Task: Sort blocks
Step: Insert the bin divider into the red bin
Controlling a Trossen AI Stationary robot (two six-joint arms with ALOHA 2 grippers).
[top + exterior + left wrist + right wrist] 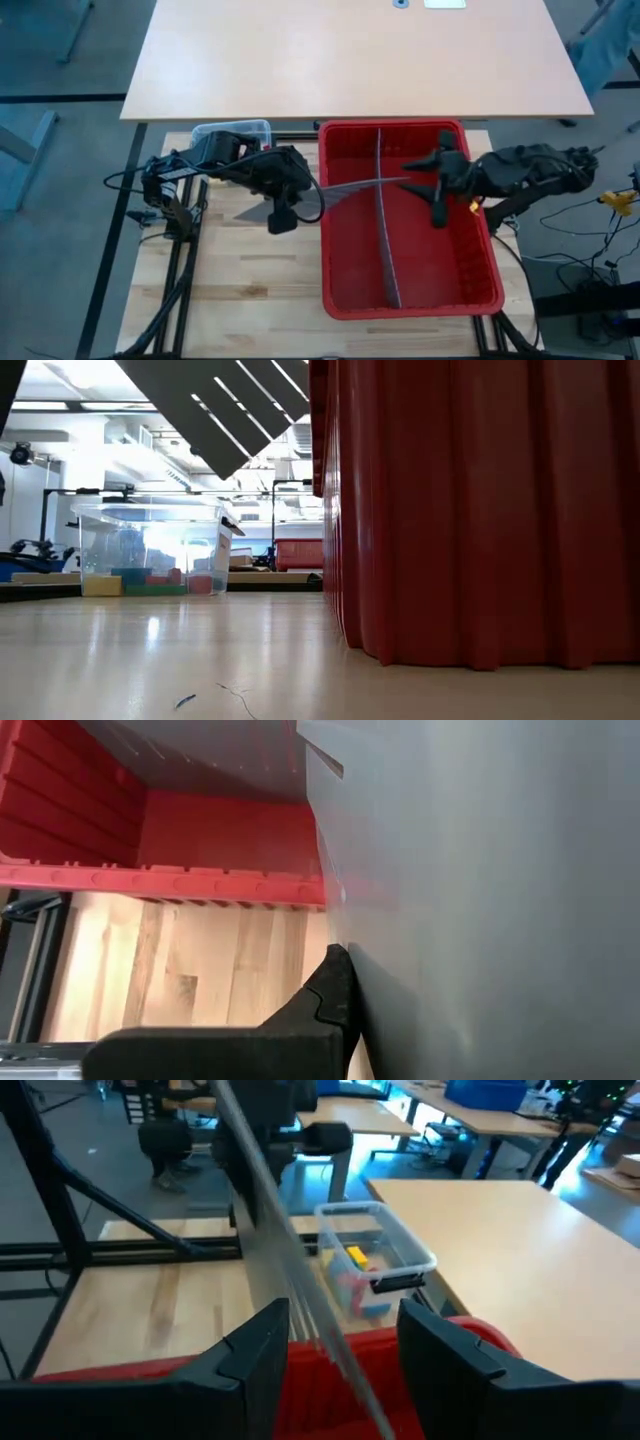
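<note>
We see our right gripper (pixel 335 1355) over the red bin (pixel 330 250), fingers spread either side of a grey divider panel (pixel 350 187) without pinching it. Our left gripper (pixel 283 210) holds that panel's other end, fingers pressed together on it. Farther back, the blocks (pixel 150 582) lie in the clear tub (pixel 232 133).

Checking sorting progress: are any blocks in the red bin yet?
No. In the high view the red bin holds only grey dividers; the blocks sit in the clear tub.
</note>
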